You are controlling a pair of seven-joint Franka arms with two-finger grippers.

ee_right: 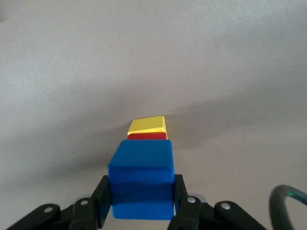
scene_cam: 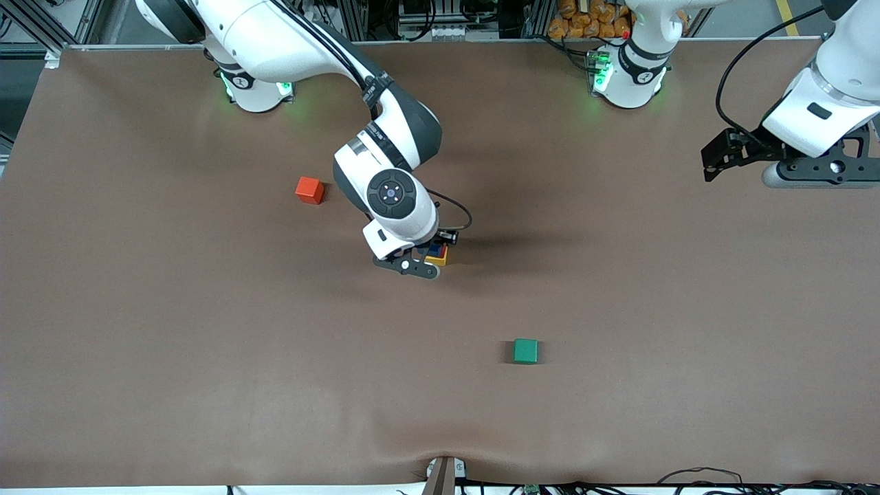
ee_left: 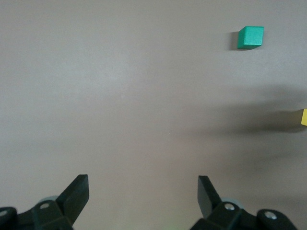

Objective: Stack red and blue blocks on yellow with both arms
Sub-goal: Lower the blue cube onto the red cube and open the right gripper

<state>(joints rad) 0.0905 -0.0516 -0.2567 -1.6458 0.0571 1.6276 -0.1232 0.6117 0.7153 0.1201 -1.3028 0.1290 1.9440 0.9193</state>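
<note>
The yellow cube sits on the table near its middle. In the right wrist view the red block lies on the yellow cube. My right gripper is shut on the blue block, directly over the red one. Whether blue rests on red I cannot tell. In the front view the right gripper hides most of the stack. My left gripper waits open and empty over the left arm's end of the table, its fingers wide apart over bare mat.
An orange-red cube lies toward the right arm's end, farther from the front camera than the stack. A green cube lies nearer to the front camera and also shows in the left wrist view. A brown mat covers the table.
</note>
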